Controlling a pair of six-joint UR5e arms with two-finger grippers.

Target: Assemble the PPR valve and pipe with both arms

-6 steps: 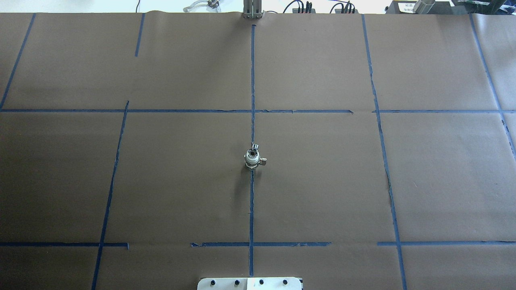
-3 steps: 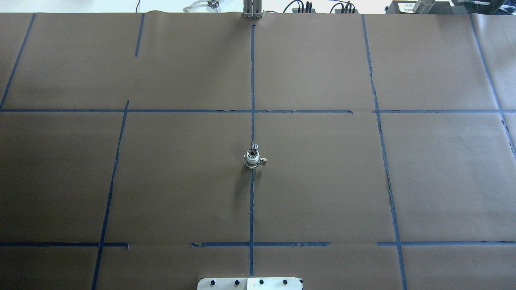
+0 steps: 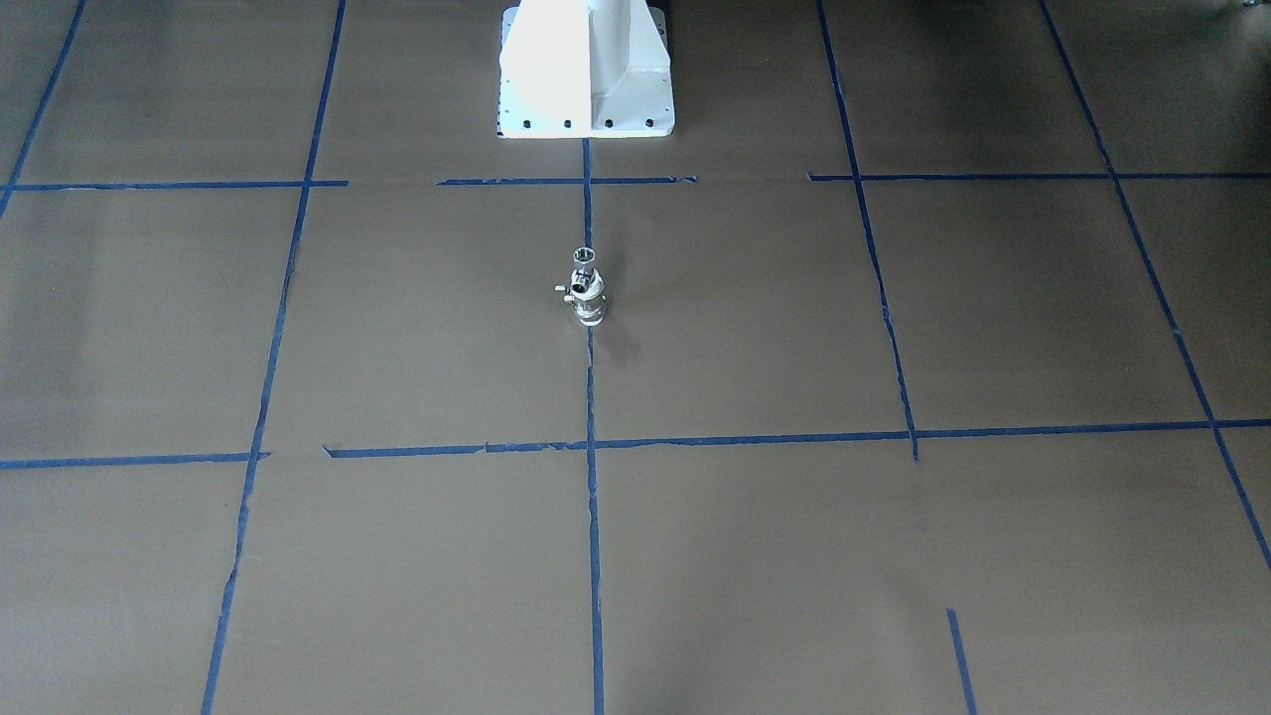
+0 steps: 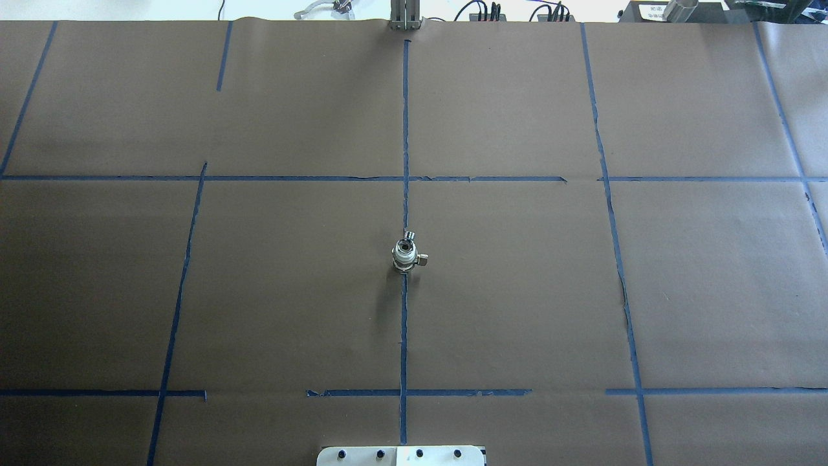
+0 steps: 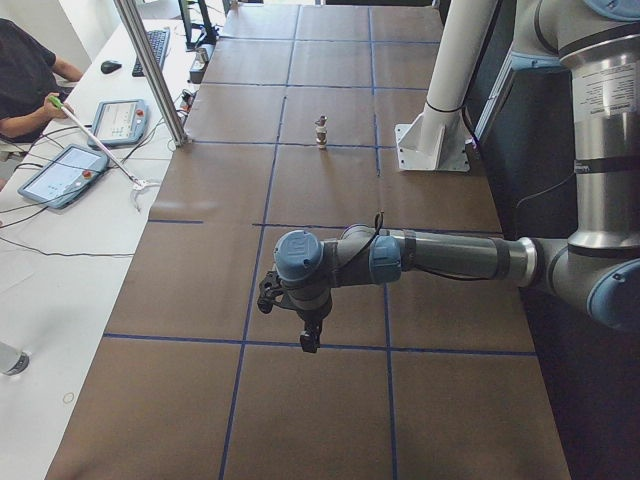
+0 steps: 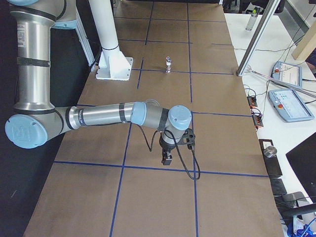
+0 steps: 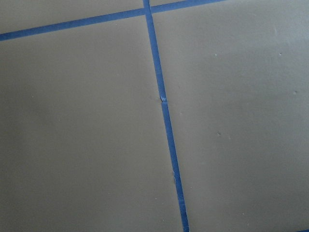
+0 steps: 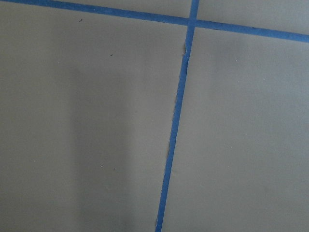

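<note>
Brown paper covers the table [image 4: 517, 310], marked with a blue tape grid [image 4: 404, 323]; white pedestal base [image 3: 586, 70] sits at the robot-side edge, on the centre line; PPR valve [image 3: 588, 306] and pipe [image 3: 584, 258] stand together as one small upright stack mid-table, right on the centre tape line, out in front of the pedestal; shiny open end on top, whitish body below, small stub sticking out sideways toward the robot's right; can't make out the joint between the two at this size. At the table's left end the left gripper [image 5: 310, 338] hangs pointing down over the paper, just beside a tape line, well apart from the stack; right gripper [image 6: 166, 159] hangs the same way at the right end, also well apart. Both grippers show only in the side views; can't tell whether the fingers are spread or pressed together; wrist cameras show only paper and tape crossings. Off the far edge an operator [image 5: 25, 80] sits at a white desk beside two tablets [image 5: 60, 172].
</note>
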